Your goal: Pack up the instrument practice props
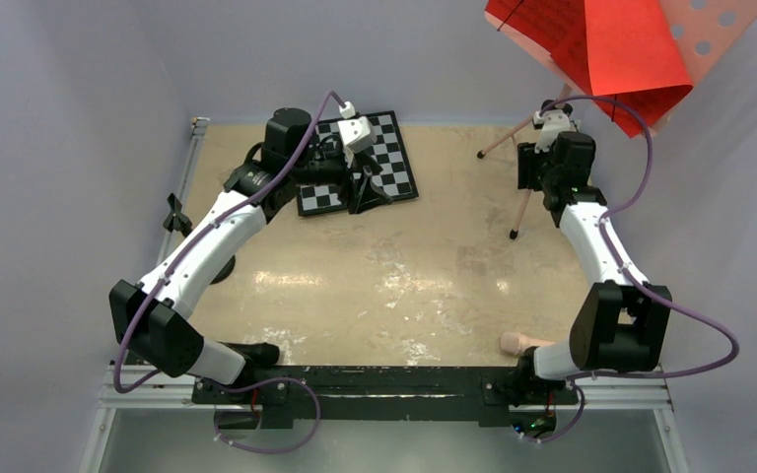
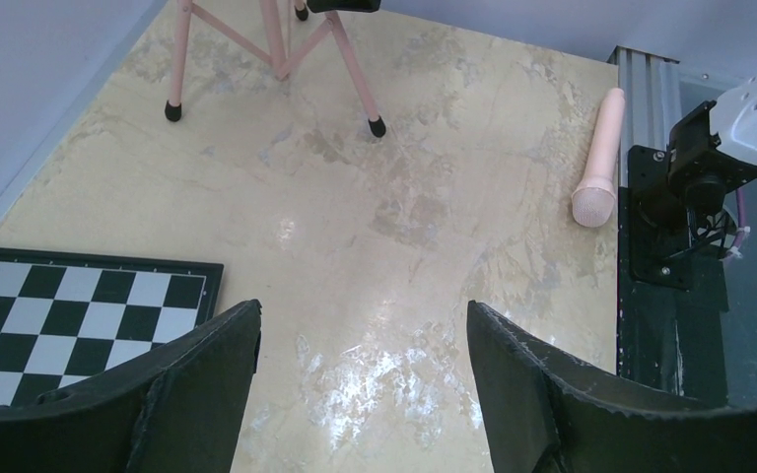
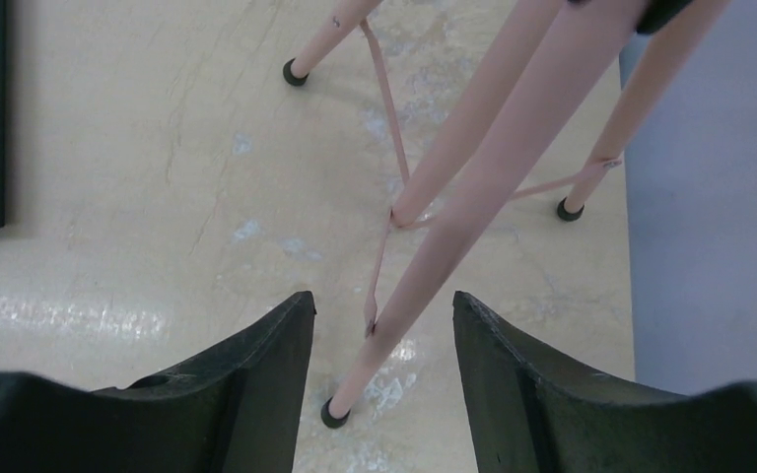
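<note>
Left tool [image 2: 363, 315]: I saw it spread wide, empty.
Right tool [image 3: 382, 301]: I had it parted, straddling one leg [image 3: 424, 271].
Pink tripod music stand [image 1: 522, 202]: stood at the far right of the counter [image 1: 404, 286], red paper sheets [image 1: 601, 44] on top.

The left arm [image 1: 219, 225] stretches forward and inward with its elbow bent. The left gripper [image 2: 365, 325] looks down at a slant, and its two fingers stand wide apart. The right arm [image 1: 591, 236] reaches straight forward along its own side. The right gripper [image 3: 382, 310] tilts downward, its fingers also apart.
</note>
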You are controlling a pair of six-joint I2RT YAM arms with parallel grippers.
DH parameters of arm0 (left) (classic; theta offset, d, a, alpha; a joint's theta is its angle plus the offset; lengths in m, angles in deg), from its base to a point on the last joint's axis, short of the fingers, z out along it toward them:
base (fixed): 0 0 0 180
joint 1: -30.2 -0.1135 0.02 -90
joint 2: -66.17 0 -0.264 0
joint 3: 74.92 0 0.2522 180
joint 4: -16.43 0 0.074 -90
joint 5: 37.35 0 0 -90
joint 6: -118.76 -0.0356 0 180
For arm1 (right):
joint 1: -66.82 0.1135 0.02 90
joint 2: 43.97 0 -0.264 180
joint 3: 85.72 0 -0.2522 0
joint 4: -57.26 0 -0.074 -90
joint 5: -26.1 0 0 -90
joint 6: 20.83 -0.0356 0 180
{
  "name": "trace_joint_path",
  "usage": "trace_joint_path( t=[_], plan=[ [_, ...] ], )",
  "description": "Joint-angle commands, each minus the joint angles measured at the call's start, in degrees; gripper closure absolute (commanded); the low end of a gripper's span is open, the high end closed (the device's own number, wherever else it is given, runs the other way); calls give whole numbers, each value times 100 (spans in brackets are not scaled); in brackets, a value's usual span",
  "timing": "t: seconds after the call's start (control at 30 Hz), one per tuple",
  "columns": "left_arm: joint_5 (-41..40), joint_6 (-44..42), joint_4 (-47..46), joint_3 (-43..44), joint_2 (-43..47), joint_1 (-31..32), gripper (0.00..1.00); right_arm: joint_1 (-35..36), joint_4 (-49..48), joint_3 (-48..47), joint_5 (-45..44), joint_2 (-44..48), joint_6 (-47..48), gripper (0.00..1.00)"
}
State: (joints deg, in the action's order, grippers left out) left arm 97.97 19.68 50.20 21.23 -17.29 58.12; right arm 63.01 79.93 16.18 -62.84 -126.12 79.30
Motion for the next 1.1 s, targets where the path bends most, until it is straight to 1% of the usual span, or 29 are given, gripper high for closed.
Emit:
trace_joint_path(
  t=[0.0,0.07,0.17,0.33,0.47,0.53,0.57,0.67,0.8,0.9,0.97,1.07],
  plan=[
    [-86,-240,120,258,153,47,19,-14,-386,-230,-88,-165,-61,46],
    [-117,-294,175,228,178,47,19,-14,-374,-191,-88,-203,-55,48],
    [-113,-297,179,171,211,47,18,-14,-346,-141,-88,-264,-89,54],
    [-89,-246,187,139,197,47,18,-14,-215,-203,13,-386,-109,78],
    [-76,-239,176,133,187,47,18,-14,-92,-262,338,-410,-154,86],
    [-76,-227,154,109,206,47,18,-14,-32,-247,597,-380,-128,97],
    [-76,-211,146,96,214,47,18,-14,23,-246,681,-350,-118,100],
    [-74,-209,136,58,261,47,18,-23,255,-224,948,-200,-93,100],
    [-39,-198,75,-17,319,46,18,-53,920,-271,1929,63,124,100],
    [37,-131,-8,-53,322,60,18,-51,1216,-184,2514,281,184,100],
    [56,-121,-55,-79,309,72,18,-55,1342,-115,2709,387,211,100],
    [58,-92,-139,-145,284,82,18,-54,1532,-62,2779,478,281,100]
  ],
)
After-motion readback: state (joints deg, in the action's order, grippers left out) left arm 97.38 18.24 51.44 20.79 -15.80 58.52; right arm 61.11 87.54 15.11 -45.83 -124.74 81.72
